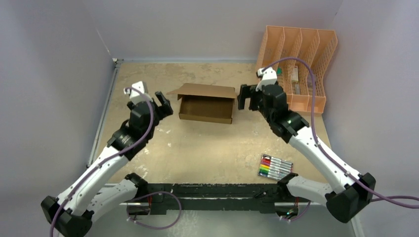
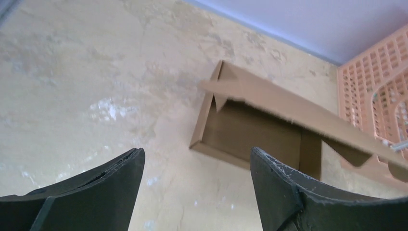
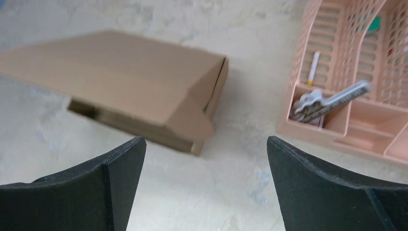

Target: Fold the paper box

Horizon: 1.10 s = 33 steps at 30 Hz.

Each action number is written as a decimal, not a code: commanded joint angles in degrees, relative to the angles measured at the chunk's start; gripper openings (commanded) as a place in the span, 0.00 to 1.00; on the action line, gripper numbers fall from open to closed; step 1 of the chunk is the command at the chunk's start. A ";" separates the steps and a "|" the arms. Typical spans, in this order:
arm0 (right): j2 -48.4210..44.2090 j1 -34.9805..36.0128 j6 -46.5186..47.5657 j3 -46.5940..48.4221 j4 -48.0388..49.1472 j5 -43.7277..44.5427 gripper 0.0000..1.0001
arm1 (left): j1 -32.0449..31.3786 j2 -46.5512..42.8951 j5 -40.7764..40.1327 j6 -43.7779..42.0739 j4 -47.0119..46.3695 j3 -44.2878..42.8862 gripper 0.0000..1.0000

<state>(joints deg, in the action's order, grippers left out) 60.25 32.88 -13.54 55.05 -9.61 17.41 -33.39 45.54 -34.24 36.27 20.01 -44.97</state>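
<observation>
The paper box (image 1: 206, 109) sits mid-worktop (image 1: 207, 148), already a shallow tray with walls up, but its lid flap hangs ajar and apparently needs tucking, while the left gripper (image 1: 163, 104) and right gripper (image 1: 244, 97) flank it, jaws spread and empty.

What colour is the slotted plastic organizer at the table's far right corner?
Peach; the slotted plastic organizer shows best in the top external view.

Peach organizer (image 1: 323, 54) far right — markers (image 1: 275, 167) near front
</observation>
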 commanded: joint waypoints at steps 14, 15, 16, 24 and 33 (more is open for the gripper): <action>23.03 -9.15 -5.50 20.84 -2.80 -12.23 0.94 | 18.96 36.63 29.01 -11.35 -2.72 -32.24 0.72; 23.70 -9.15 -5.53 20.42 -2.95 -12.29 0.94 | 18.97 37.73 30.37 -11.62 -2.70 -32.62 0.71; 24.18 -9.15 -5.58 19.81 -3.10 -12.50 0.93 | 18.97 38.65 31.56 -11.66 -2.86 -32.65 0.71; 24.04 -9.13 -5.18 10.33 -1.13 -13.56 0.92 | 18.97 40.39 37.28 -12.98 -1.40 -25.17 0.65; 27.74 -9.15 -6.06 0.53 7.20 -15.73 0.88 | 18.96 39.77 38.16 -10.65 -8.48 -10.23 0.61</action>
<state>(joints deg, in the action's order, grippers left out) 86.26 23.73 -18.98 57.39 -7.81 3.07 -14.63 86.91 2.28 24.67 17.32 -59.18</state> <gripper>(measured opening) 0.892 0.616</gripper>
